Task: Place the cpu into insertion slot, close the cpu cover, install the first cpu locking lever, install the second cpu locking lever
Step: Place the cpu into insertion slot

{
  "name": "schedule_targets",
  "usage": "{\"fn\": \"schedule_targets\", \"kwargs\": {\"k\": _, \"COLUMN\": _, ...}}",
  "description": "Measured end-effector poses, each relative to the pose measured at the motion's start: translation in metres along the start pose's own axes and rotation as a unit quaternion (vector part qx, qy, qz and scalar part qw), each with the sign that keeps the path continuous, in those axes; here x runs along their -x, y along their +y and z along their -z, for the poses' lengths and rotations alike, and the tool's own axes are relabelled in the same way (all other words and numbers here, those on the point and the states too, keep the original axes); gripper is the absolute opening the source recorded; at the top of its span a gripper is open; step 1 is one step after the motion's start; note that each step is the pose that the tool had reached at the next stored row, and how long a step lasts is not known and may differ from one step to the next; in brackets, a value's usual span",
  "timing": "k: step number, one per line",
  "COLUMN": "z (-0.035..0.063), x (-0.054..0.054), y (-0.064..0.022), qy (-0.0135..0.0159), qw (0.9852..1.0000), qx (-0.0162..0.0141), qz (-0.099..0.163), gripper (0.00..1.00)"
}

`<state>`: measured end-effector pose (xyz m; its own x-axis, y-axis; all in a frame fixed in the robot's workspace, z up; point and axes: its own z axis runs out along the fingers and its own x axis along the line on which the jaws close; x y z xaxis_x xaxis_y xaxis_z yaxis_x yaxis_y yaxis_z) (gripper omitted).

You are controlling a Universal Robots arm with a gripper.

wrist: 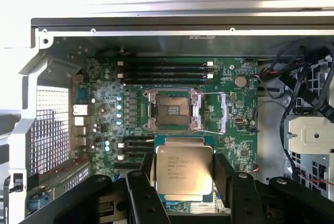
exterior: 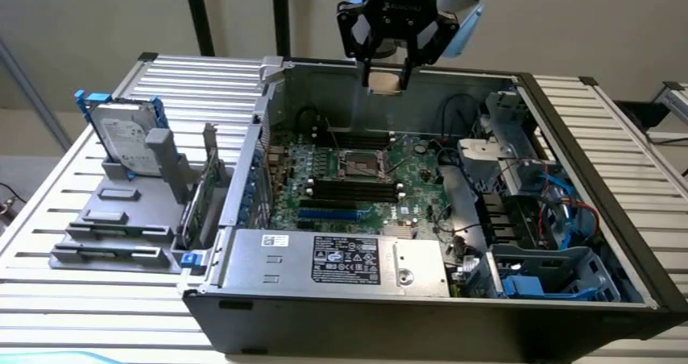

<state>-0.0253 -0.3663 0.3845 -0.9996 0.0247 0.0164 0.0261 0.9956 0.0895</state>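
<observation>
While the arm hangs over the far rim of an open desktop computer case (exterior: pixel 322 324), its black tool (exterior: pixel 387 79) is clamped on the cpu (wrist: pixel 184 167). The tool's 2 fingers (wrist: pixel 140 195) press against opposite edges of the chip and are spread only as wide as the chip itself. The cpu lies flat in the grip, with its silvery face and printed lettering turned up toward the wrist camera. It is held high in the air, well apart from the green motherboard (exterior: pixel 420 159) on the floor of the case. The insertion slot (wrist: pixel 172 110) at the middle of the board is bare, with its dark contact field exposed. What looks like the cpu cover (wrist: pixel 222 112) stands swung open just beside the slot. A grey power supply (exterior: pixel 322 259) fills the near side of the case. On the exterior view's left, a hard drive (exterior: pixel 121 134) stands in a holder on the slatted metal tabletop (exterior: pixel 64 299).
</observation>
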Motion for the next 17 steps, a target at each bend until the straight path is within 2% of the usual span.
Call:
{"fn": "schedule_targets", "kwargs": {"k": 5, "z": -0.0071, "x": -0.002, "y": 0.0094, "qy": -0.0036, "qw": 1.0000, "qx": -0.0006, "qz": 0.000, "gripper": 0.55}}
{"fn": "schedule_targets", "kwargs": {"k": 14, "z": -0.0255, "x": -0.005, "y": 0.0340, "qy": -0.0047, "qw": 1.0000, "qx": -0.0024, "qz": 0.000, "gripper": 0.55}}
{"fn": "schedule_targets", "kwargs": {"k": 17, "z": -0.0313, "x": -0.005, "y": 0.0385, "qy": -0.0046, "qw": 1.0000, "qx": -0.0026, "qz": 0.000, "gripper": 0.55}}
